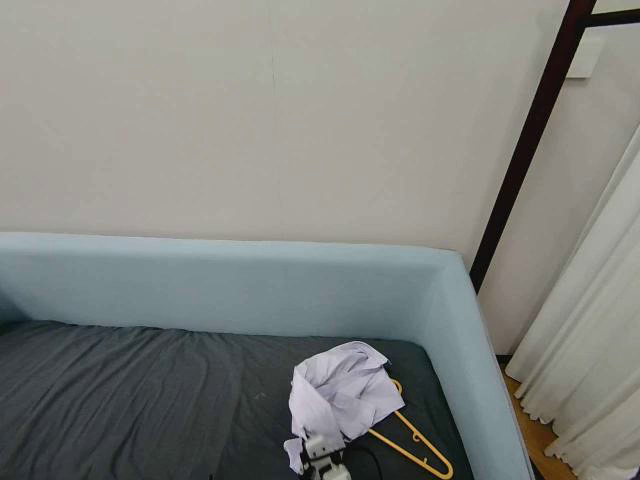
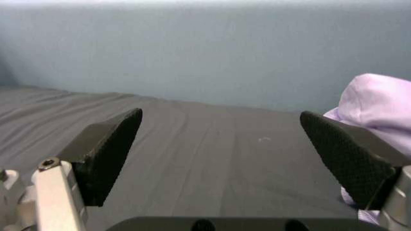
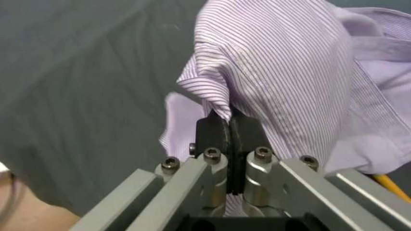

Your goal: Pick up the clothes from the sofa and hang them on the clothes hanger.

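Plain white wall behind a pale-blue sofa — white curtain, dark pole at right.

In the head view the pale metal right gripper is cut off by the bottom edge and is too small there to read its fingers. Lower right of centre, the thin yellow hanger lies partly hidden beneath the crumpled lilac striped shirt. The dark slanted rack pole runs out of frame at the upper right. In the right wrist view a shirt fold disappears between the closed black pads. The left wrist view crops the shirt at its edge.
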You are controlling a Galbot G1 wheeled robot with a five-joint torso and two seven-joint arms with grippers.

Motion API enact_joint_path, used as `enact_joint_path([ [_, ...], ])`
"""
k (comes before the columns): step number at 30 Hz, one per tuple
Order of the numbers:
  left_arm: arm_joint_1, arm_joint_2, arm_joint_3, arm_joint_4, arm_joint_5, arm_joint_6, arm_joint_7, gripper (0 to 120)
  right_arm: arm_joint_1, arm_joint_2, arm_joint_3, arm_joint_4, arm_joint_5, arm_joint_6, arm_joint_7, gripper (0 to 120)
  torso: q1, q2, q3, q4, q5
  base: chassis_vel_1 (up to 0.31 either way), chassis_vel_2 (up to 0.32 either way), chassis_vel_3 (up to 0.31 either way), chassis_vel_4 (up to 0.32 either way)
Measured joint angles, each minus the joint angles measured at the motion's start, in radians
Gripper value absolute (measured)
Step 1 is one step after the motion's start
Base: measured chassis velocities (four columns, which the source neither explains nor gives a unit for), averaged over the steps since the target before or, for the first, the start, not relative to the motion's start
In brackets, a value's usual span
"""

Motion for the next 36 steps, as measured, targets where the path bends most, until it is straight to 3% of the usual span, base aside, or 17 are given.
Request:
enact_joint_path([
  [4, 0.0, -0.001, 0.003, -0.002, 0.004, 0.003, 0.0, 96, -0.016, -0.023, 0.026, -0.012, -0.035, -0.026, -0.015, 0, 0.0, 0.0, 0.0, 0.0004, -0.0001, 0.0, 0.0, 0.0, 0.0],
  [8, 0.004, -0.001, 0.0, -0.007, 0.005, 0.003, 0.0, 96, -0.042, -0.049, 0.055, 0.006, -0.053, -0.036, -0.017, 14, 0.0, 0.0, 0.0, 0.0004, 0.0001, 0.0, 0.0, 0.0, 0.0],
  [10, 0.005, 0.001, -0.002, -0.006, 0.006, 0.003, 0.0, 96, -0.098, -0.079, 0.098, 0.081, -0.043, -0.048, -0.039, 25, 0.0, 0.0, 0.0, 0.0005, 0.0, 0.0, 0.0, 0.0, 0.0],
  [12, 0.005, 0.001, -0.002, -0.006, 0.006, 0.003, 0.0, 96, -0.105, -0.082, 0.103, 0.087, -0.043, -0.049, -0.04, 25, 0.0, 0.0, 0.0, 0.0006, 0.0001, 0.0, 0.0, 0.0, 0.0],
  [16, -0.005, 0.007, 0.004, 0.009, 0.008, 0.01, -0.009, 97, -0.283, -0.144, 0.206, 0.183, -0.108, -0.027, -0.075, 47, 0.0, 0.0, 0.0, 0.0, -0.0002, 0.0, 0.0, 0.0, 0.0],
  [22, -0.01, 0.013, 0.009, 0.009, 0.009, 0.018, -0.013, 98, -0.343, -0.166, 0.324, 0.234, -0.045, -0.01, -0.08, 65, 0.0, 0.0, 0.0, 0.0001, -0.0001, 0.0, 0.0, 0.0, 0.0],
  [24, -0.011, 0.019, 0.009, 0.006, 0.007, 0.018, -0.014, 98, -0.322, -0.166, 0.432, 0.27, 0.101, -0.019, -0.08, 73, 0.0, 0.0, 0.0, 0.0003, 0.0001, 0.0, 0.0, 0.0, 0.0],
  [25, -0.011, 0.019, 0.009, 0.006, 0.007, 0.018, -0.014, 98, -0.322, -0.166, 0.432, 0.27, 0.101, -0.019, -0.08, 73, 0.0, 0.0, 0.0, 0.0003, 0.0001, 0.0, 0.0, 0.0, 0.0],
  [29, -0.015, 0.027, 0.013, -0.002, -0.016, 0.024, -0.014, 98, -0.212, -0.187, 0.57, 0.29, 0.421, -0.103, -0.118, 94, 0.0, 0.0, 0.0, 0.0005, -0.0001, 0.0, 0.0, 0.0, 0.0],
  [33, -0.021, 0.034, 0.017, -0.01, -0.049, 0.043, -0.012, 98, -0.092, -0.173, 0.617, 0.204, 0.586, -0.169, -0.154, 100, 0.0, 0.0, 0.0, 0.0004, -0.0001, 0.0, 0.0, 0.0, 0.0],
  [36, -0.024, 0.04, 0.02, -0.015, -0.066, 0.055, -0.01, 98, -0.032, -0.174, 0.624, 0.104, 0.599, -0.195, -0.277, 100, 0.0, 0.0, 0.0, 0.0006, -0.0002, 0.0, 0.0, 0.0, 0.0],
])
